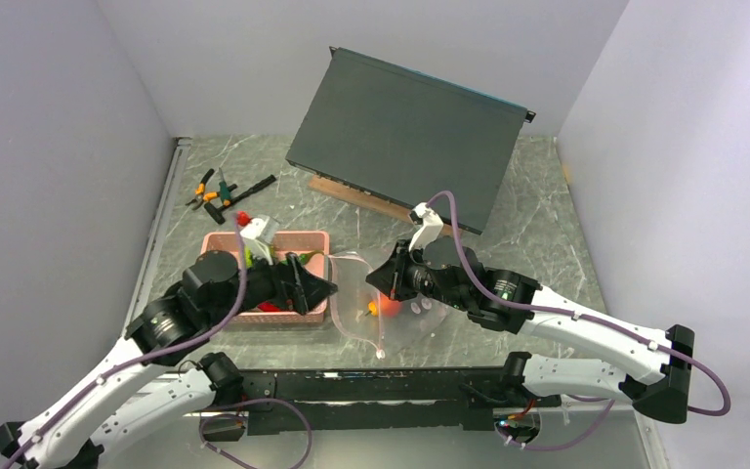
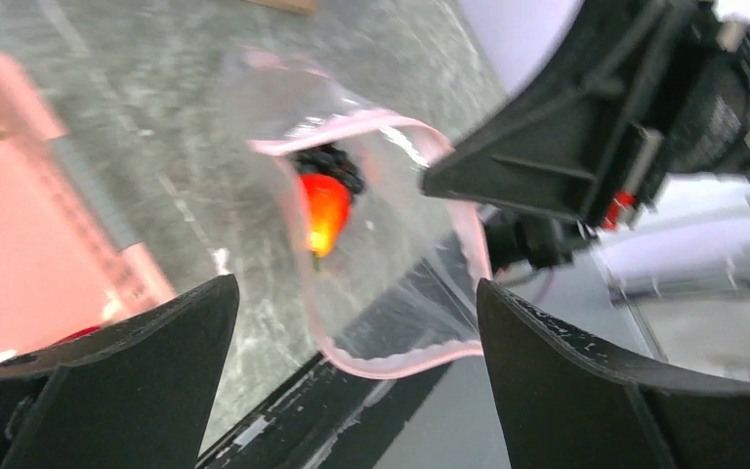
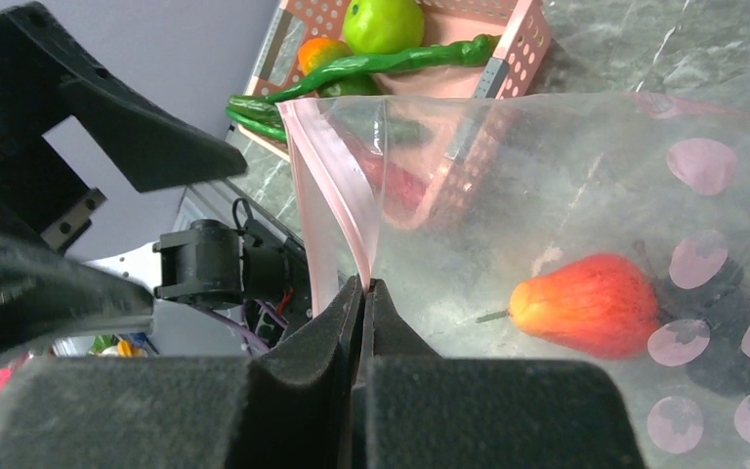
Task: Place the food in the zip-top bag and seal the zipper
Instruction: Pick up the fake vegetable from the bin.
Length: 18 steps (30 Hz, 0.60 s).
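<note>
A clear, crinkly zip-top bag point(image 1: 354, 291) printed with pale pink dots lies in the middle of the grey-green marbled table point(image 1: 547, 225). It sits just right of a pink slotted plastic basket point(image 1: 312, 237). The bag's mouth faces left, toward the basket, and stands open as a loop. Its narrow pale-pink zipper strip point(image 2: 381, 122) runs along that edge, from far to near in the top view.

The right gripper point(image 3: 362, 288) is fully closed. It pinches the zipper strip between its fingertips and holds that side of the mouth up. The left gripper point(image 2: 352, 288) is spread wide and holds nothing. It hovers at the basket's right edge, facing the open mouth, and in its own camera its black fingers point(image 2: 137, 362) stand either side of the opening.

Inside the bag lies a red-orange, mango-shaped toy fruit point(image 3: 586, 305). Its long axis runs along the bag's depth and its thin stem end points toward the mouth. Deeper in, touching it, is a dark bumpy piece point(image 2: 330, 164) that cannot be identified.

The basket holds a bright green toy apple point(image 3: 383, 21) and a small orange piece point(image 3: 317, 51). A long green toy pepper point(image 3: 391, 61) stretches across the basket just beside the apple. A red piece point(image 3: 405, 186) in the basket shows through the bag wall.

Orange-handled pliers point(image 1: 210, 191) lie at the far left. A dark grey flat panel point(image 1: 410, 137) leans at the back.
</note>
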{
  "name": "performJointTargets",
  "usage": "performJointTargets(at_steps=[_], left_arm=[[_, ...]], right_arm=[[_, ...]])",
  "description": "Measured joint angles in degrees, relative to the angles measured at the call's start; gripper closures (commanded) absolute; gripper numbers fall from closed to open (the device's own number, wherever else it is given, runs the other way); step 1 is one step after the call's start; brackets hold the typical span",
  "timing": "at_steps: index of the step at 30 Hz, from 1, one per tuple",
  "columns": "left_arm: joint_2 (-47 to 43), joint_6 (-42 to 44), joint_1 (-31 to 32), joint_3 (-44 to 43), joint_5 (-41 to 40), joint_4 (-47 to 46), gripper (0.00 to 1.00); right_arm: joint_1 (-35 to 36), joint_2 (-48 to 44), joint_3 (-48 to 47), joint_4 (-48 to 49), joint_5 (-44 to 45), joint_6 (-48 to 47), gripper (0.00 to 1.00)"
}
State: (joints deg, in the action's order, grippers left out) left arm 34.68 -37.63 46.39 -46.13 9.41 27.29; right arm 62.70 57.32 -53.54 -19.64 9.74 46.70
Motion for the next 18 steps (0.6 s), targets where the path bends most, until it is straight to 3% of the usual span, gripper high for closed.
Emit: performJointTargets(at_steps=[9, 18], left_arm=[[-3.72, -8.20, 0.11, -5.79, -31.95, 19.15, 0.06], [5.27, -14.73, -0.35, -1.18, -46.49, 29.24, 0.05]], right_arm=[[0.00, 0.44, 0.09, 0.22, -0.04, 0.00, 1.00], [0.00, 0.46, 0.31, 0.22, -0.02, 0.00, 1.00]])
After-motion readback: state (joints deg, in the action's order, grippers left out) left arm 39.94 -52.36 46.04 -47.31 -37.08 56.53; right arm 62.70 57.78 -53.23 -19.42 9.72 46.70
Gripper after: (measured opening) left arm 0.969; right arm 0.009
